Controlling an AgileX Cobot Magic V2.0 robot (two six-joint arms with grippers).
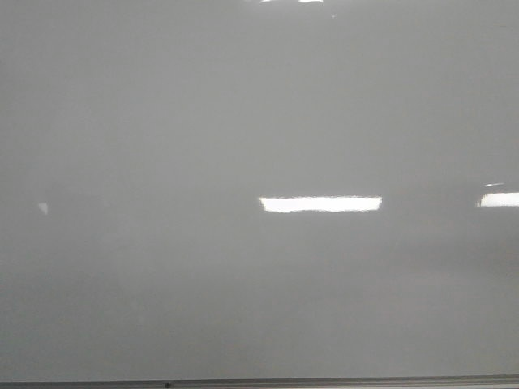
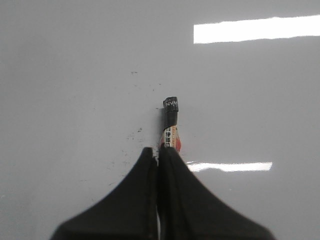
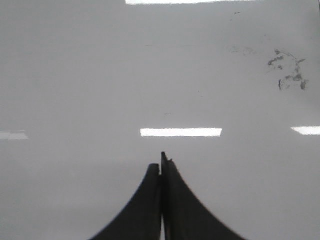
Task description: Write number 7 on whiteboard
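The whiteboard (image 1: 162, 162) is glossy pale grey and fills the front view, with a thin grey frame edge along the bottom. No drawn number 7 shows in any view. In the left wrist view my left gripper (image 2: 159, 152) is shut on a marker (image 2: 171, 125) with a black end and a red and white label; the marker points at the board (image 2: 75, 75). In the right wrist view my right gripper (image 3: 161, 165) is shut and empty over the board (image 3: 75, 75). Neither gripper shows in the front view.
Bright rectangular light reflections (image 1: 320, 203) lie on the board. Faint black specks (image 2: 134, 134) mark the board near the marker. A grey smudge of old ink (image 3: 287, 72) sits off to one side in the right wrist view.
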